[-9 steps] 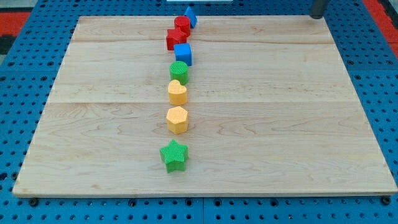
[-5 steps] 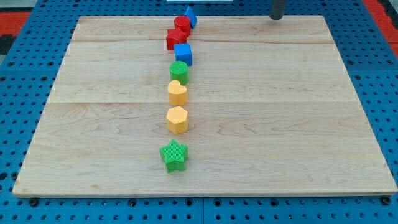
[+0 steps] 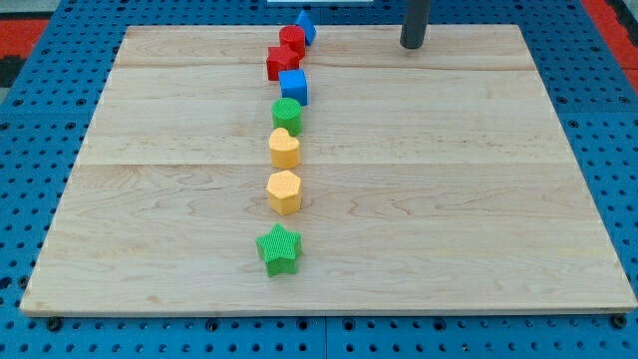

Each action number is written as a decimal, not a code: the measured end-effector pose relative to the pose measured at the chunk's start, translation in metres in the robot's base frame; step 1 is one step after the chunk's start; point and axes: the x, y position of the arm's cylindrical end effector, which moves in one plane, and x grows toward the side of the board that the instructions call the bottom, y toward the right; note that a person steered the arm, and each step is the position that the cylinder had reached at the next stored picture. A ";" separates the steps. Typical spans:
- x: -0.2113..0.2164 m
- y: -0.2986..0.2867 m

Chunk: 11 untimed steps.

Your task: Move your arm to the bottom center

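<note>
My tip [image 3: 413, 45] is at the view's top, right of centre, on the wooden board [image 3: 478, 199]. It stands well to the right of a column of blocks and touches none. From the top the column holds a blue block [image 3: 305, 25], a red block [image 3: 292, 40], a red star [image 3: 281, 63], a blue cube [image 3: 294, 86], a green cylinder [image 3: 287, 114], a yellow heart [image 3: 284, 149], a yellow hexagon [image 3: 284, 191] and a green star [image 3: 279, 249].
The board lies on a blue pegboard surface [image 3: 30, 130] that shows on all sides. A red area [image 3: 20, 35] shows at the view's top left corner.
My tip has moved left and down the view, from the top right corner onto the board's top edge. The blocks have not moved.
</note>
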 end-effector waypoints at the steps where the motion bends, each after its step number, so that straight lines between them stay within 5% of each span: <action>1: 0.000 -0.009; 4: 0.014 0.017; 7: 0.210 0.012; 9: 0.353 -0.040; 11: 0.389 -0.109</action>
